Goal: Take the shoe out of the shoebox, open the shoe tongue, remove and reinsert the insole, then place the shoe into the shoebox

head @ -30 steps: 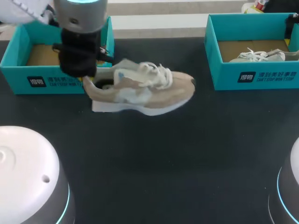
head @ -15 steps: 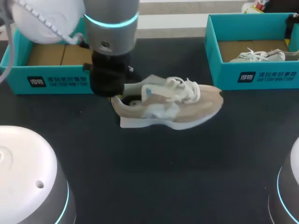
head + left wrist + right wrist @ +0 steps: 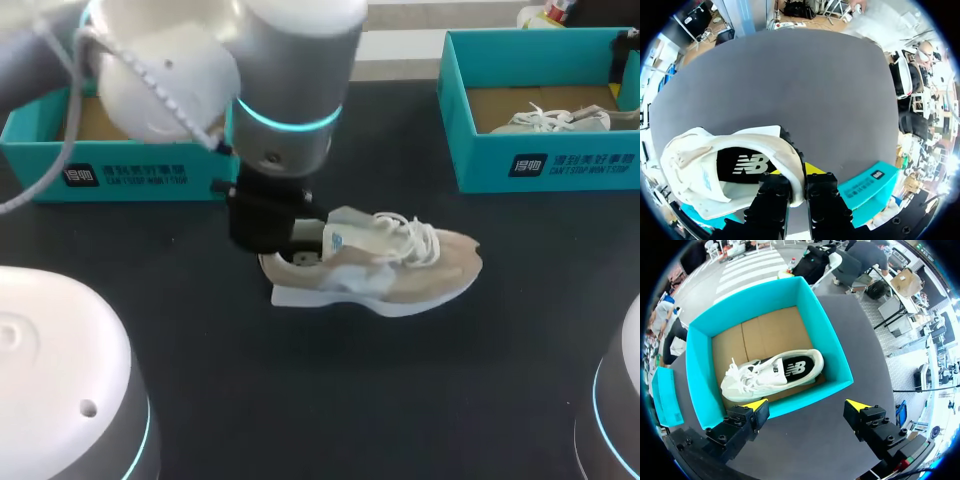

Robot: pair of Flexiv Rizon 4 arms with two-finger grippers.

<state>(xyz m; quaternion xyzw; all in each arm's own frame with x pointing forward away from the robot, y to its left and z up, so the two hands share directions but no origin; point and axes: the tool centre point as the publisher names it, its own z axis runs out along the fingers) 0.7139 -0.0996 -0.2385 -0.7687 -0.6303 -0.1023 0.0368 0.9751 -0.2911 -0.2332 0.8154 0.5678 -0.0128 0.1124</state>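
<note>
Left claw [image 3: 799,181] is clamped on the heel collar of the shoe [image 3: 400,268] (right claw [image 3: 807,407] gapes wide, holding nothing).

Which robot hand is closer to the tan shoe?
Left. The left gripper grips the tan shoe by its heel; the right gripper hangs over the right shoebox, apart.

light: bright, even | shadows: faint on dark table [image 3: 400,400] | glare: soft sheen on left arm [image 3: 165,90]
</note>
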